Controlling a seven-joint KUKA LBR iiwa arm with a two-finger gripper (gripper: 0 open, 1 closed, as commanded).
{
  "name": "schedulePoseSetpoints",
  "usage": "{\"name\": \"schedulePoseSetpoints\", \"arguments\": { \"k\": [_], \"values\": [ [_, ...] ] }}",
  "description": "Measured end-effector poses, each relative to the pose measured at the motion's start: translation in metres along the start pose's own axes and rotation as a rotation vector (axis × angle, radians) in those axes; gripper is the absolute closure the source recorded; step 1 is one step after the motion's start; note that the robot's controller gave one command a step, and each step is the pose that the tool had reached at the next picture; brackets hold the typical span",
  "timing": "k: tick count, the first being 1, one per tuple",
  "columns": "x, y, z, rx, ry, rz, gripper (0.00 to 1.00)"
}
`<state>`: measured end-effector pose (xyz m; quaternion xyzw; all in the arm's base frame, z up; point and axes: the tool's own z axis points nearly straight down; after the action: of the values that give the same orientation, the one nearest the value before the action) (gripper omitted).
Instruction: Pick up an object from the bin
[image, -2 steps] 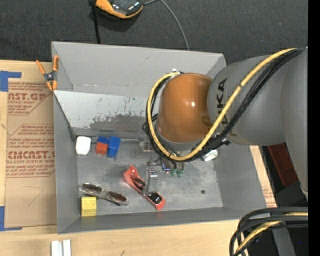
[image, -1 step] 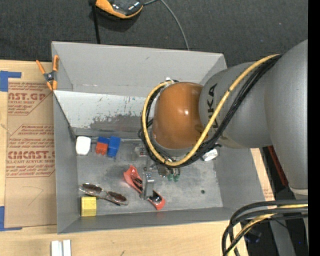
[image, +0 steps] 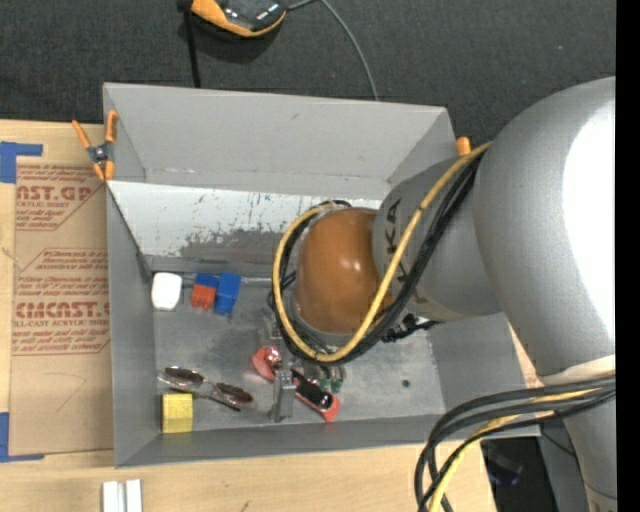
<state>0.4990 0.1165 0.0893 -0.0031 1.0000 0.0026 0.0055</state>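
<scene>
Camera view: your gripper (image: 285, 390) sits by the lower wall of the bin (image: 130, 300), directly over a red item (image: 322, 402) whose visible ends run upper left to lower right beneath it, and you cannot tell whether the gripper is open or closed.

white cube (image: 166, 291), blue block (image: 228, 292), yellow cube (image: 177, 412), sunglasses (image: 205, 385)

The arm (image: 530, 220) reaches over the right rim of the bin (image: 128, 300), orange-capped wrist (image: 335, 270) above the gripper (image: 287, 392), low near the bin's front wall.
</scene>
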Motion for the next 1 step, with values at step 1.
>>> {"name": "schedulePoseSetpoints", "arguments": {
  "k": [1],
  "values": [
    [-0.0082,0.0086,0.0227,0.003,0.009,-0.005,0.00]
  ]
}}
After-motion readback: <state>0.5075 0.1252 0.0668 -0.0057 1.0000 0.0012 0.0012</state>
